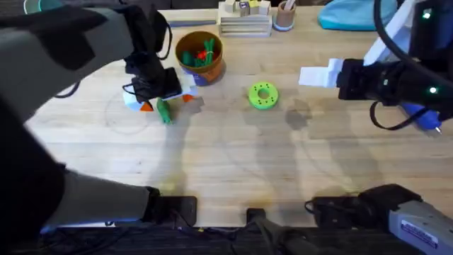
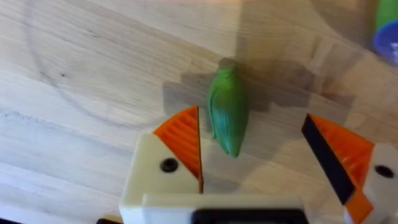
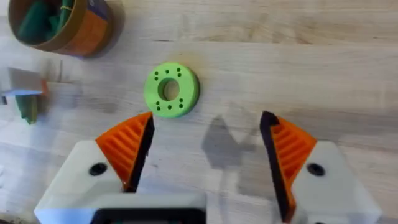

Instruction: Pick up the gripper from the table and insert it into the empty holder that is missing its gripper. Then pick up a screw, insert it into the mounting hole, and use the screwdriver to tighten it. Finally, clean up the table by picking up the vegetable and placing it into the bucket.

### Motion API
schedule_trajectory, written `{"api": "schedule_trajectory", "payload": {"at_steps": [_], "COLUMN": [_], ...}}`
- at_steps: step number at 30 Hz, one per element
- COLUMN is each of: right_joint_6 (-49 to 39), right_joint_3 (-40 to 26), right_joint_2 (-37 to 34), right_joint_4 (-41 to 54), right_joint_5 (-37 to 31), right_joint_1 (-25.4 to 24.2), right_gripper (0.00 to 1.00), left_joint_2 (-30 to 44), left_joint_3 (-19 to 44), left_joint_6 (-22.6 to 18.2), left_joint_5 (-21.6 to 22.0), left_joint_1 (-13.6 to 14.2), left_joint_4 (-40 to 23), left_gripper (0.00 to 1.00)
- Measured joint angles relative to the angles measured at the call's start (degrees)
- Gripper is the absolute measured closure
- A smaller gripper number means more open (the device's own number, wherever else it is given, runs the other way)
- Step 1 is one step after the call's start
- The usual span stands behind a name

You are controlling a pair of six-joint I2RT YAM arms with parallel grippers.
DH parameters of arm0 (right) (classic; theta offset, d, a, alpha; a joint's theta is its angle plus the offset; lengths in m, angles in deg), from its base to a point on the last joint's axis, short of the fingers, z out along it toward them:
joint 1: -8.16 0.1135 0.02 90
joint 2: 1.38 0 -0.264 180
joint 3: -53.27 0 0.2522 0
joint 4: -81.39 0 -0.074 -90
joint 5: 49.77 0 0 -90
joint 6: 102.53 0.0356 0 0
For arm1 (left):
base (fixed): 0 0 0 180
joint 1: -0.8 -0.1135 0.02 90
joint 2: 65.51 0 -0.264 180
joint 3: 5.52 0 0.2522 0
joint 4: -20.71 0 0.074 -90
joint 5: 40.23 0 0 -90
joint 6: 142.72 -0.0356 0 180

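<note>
Both arms had black parts with black cables looped alongside. The left gripper (image 2: 258,165) and the right gripper (image 3: 205,158) each had white finger blocks carrying orange ribbed pads (image 3: 127,146), with one dark screw (image 2: 168,165) set in each block. Green indicator lights showed on the right arm (image 1: 396,81).

Bare worktop (image 1: 226,163) lies between my right claw's fingers. Green ring disc (image 1: 263,95) and bucket (image 1: 200,57) obstruct the far middle; vegetable (image 2: 227,111) lies between my left claw's (image 2: 273,155) parted fingers.
</note>
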Motion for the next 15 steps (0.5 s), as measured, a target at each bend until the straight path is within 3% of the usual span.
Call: {"api": "schedule_trajectory", "payload": {"at_steps": [7,8,11,13,15], "right_joint_6": [-0.1,-0.1,-0.1,-0.1,-0.1], "right_joint_3": [0.0,0.0,0.0,0.0,0.0], "right_joint_2": [0.0,0.0,0.0,0.0,0.0], "right_joint_4": [0.0,0.0,0.0,0.0,0.0], "right_joint_5": [0.0,0.0,0.0,0.0,0.0], "right_joint_1": [0.0,0.0,0.0,0.0,0.0], "right_gripper": [0.01,0.009,0.011,0.011,0.009], "left_joint_2": [5.1,5.6,5.6,5.6,5.6], "left_joint_3": [0.0,0.0,0.0,0.0,0.0], "left_joint_6": [5.0,6.4,7.3,7.6,7.7], "left_joint_5": [0.4,0.6,1.1,1.2,1.4], "left_joint_1": [0.0,0.0,0.0,0.0,0.0], "left_joint_4": [2.0,2.8,3.0,3.0,2.8], "left_gripper": [0.044,0.258,0.526,0.786,0.962]}}
